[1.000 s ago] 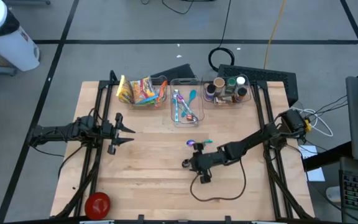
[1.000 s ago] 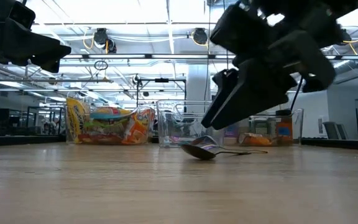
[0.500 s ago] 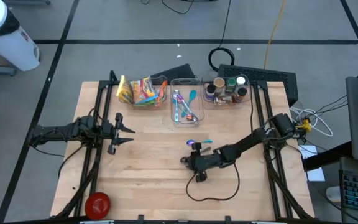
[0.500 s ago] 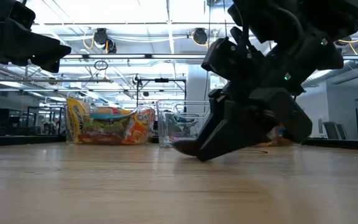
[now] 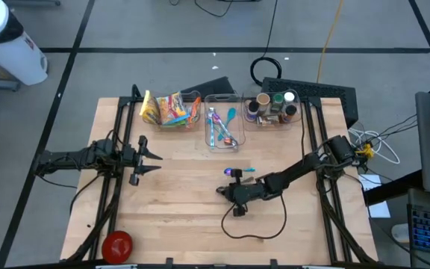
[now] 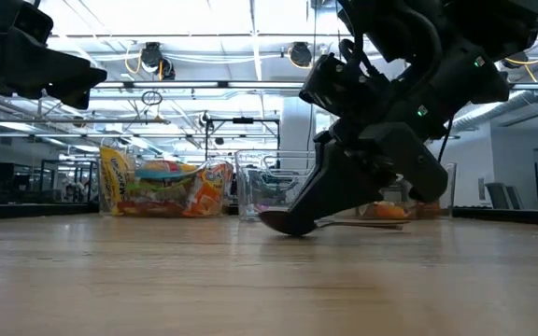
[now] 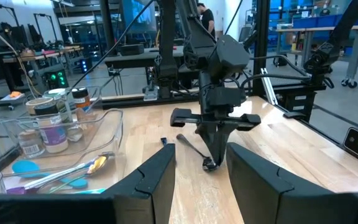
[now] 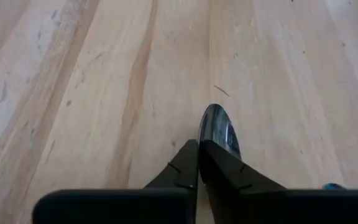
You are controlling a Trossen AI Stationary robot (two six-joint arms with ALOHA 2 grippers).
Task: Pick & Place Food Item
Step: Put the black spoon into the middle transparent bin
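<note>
A spoon (image 5: 239,171) with a dark bowl and a dark metal handle lies on the wooden table's middle. My right gripper (image 5: 219,191) slants down onto it with its fingers shut at the bowl (image 8: 222,130). The low view shows the bowl (image 6: 283,222) on the wood and the handle (image 6: 362,224) running off level. Food packets (image 5: 172,110) sit in a clear bin at the far left. My left gripper (image 5: 155,158) waits open at the table's left, level and above the wood, touching nothing. My right gripper has its shut fingertips (image 8: 191,155) at the spoon's bowl, at the end nearer the handle (image 8: 215,138). The rest of the bowl sticks out past one fingertip. The fingers slant down from the table's right. The spoon lies on the table; the fingers hide the exact place of contact.
Along the far edge stand three clear bins: packets, utensils (image 5: 222,128) and jars (image 5: 275,108). A red round thing (image 5: 116,244) sits at the near left corner. A dark cable (image 5: 263,228) loops on the wood near my right arm.
My right gripper has sunk to the table at the spoon, tipping its fingers a little nearer level, and has then shut there.
</note>
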